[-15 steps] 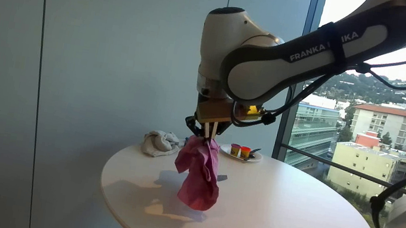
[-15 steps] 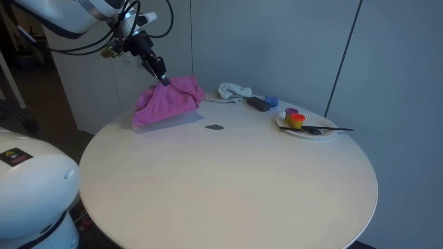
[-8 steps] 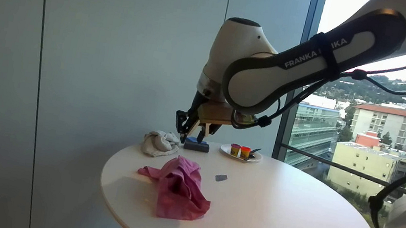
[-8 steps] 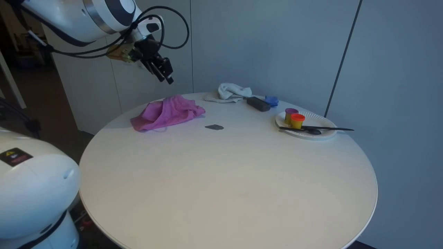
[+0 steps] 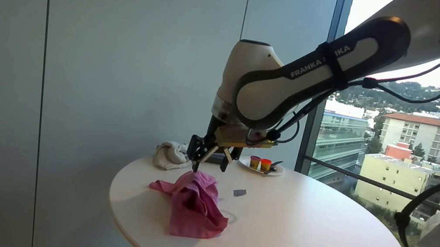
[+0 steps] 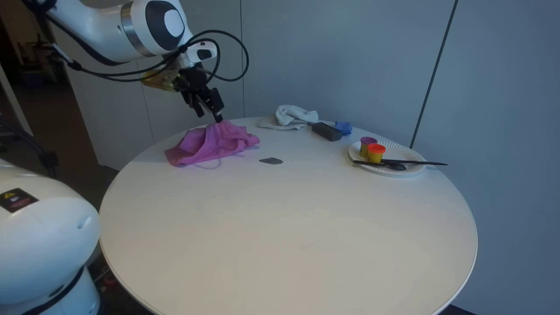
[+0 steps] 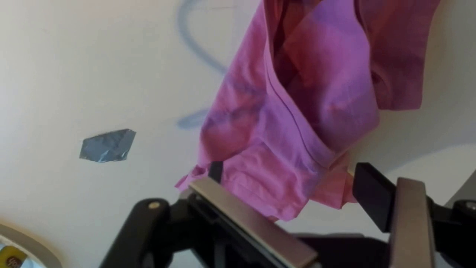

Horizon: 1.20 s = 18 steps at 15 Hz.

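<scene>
A crumpled pink cloth (image 5: 195, 212) lies on the round white table (image 5: 295, 232), bunched into a soft peak with folds. My gripper (image 5: 209, 168) hangs just above and behind that peak, its jaws spread wide. In the wrist view the cloth (image 7: 253, 123) fills the upper middle, and its near end shows between the two fingers of the gripper (image 7: 293, 184). Nothing is gripped. In an exterior view one fingertip of the gripper (image 6: 208, 115) comes close to the cloth's top (image 6: 225, 131); whether it touches, I cannot tell.
A greyish cloth (image 6: 297, 116), a dark block (image 6: 327, 131) and a blue item (image 6: 344, 127) sit near the wall. A white plate (image 6: 409, 153) holds two small tubs (image 6: 376, 154) and black utensils (image 6: 420, 162). A grey tape patch (image 7: 108, 146) is on the tabletop.
A second ago the gripper held the pink cloth up off the table. It has let go, and the cloth dropped onto the table. The jaws have opened wider and the arm has since come lower.
</scene>
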Each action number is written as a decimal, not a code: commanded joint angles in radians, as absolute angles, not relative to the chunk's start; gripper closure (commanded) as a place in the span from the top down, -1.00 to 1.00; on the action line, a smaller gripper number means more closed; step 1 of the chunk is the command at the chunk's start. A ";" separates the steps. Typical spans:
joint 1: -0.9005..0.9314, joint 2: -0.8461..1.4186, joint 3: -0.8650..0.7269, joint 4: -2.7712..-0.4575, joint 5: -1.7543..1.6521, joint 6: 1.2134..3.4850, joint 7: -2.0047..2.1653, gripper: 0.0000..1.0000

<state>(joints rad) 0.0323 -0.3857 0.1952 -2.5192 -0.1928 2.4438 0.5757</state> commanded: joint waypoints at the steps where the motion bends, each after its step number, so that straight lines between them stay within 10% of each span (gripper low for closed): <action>1: -0.001 -0.349 0.215 -2.488 -0.209 2.440 0.571 0.62; 13: 0.001 -0.269 0.204 -2.444 -0.207 2.510 0.561 0.92; 18: 0.005 -0.233 0.195 -2.428 -0.205 2.512 0.562 0.19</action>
<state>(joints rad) 0.0086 -0.2612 0.1986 -2.4587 -0.2150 2.4979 0.5742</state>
